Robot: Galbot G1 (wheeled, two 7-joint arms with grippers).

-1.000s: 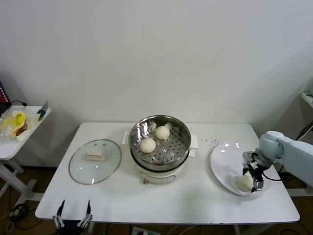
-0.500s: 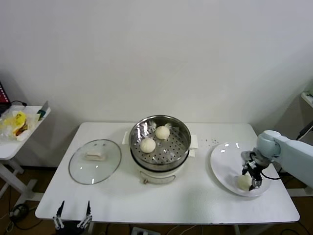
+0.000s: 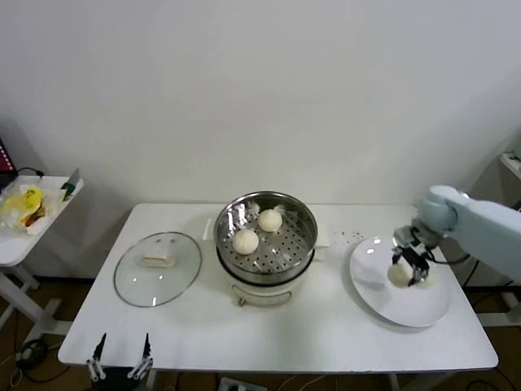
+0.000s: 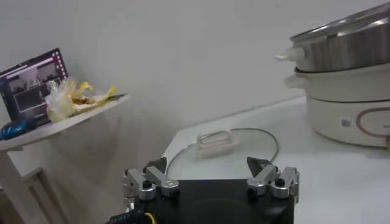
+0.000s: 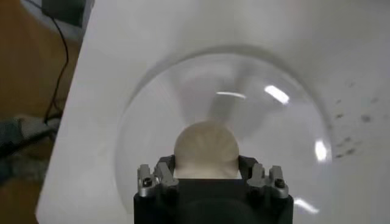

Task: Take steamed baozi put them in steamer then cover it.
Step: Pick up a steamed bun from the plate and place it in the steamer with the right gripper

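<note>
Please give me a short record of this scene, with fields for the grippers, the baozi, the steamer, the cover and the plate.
right gripper: shut on a baozi, above the plate
left gripper: open, parked at the table's near edge
baozi in steamer: two
baozi on plate: one
cover: flat on the table, left of the steamer
steamer state: uncovered

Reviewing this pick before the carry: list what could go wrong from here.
1. The right gripper holds a soft baozi between its fingers over the white plate; a tight squeeze may dent it, a loose one may drop it.
2. Two baozi already sit in the steamer; a careless release could land on them.
3. The raised steamer rim could clip a low carry.
</note>
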